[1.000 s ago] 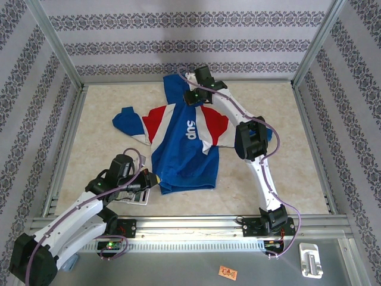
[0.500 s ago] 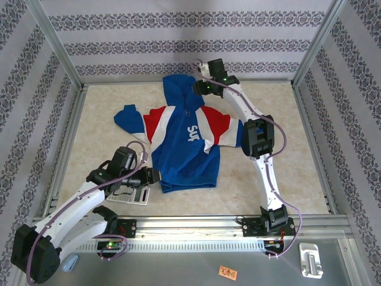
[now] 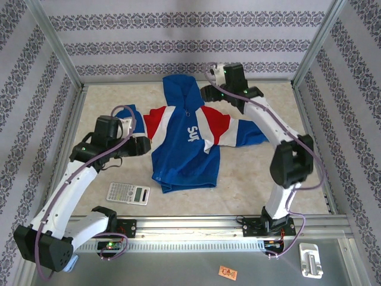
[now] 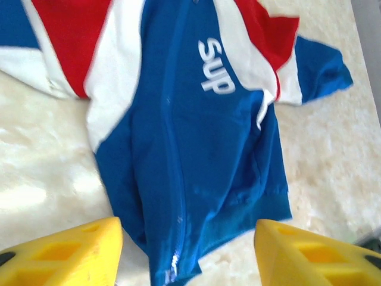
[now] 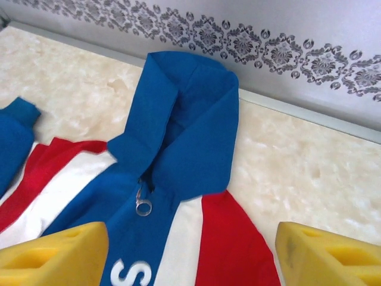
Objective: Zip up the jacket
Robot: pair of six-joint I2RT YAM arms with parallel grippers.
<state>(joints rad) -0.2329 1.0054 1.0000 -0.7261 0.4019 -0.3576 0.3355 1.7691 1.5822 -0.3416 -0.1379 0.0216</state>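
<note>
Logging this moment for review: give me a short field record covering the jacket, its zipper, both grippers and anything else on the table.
jacket: lies flat on the table, front up
zipper pull: at the neck, just below the hood; front looks closed
left gripper: open, holds nothing, near the jacket's lower half
right gripper: open, holds nothing, near the hood
other: calculator on the table, apart from the jacket
</note>
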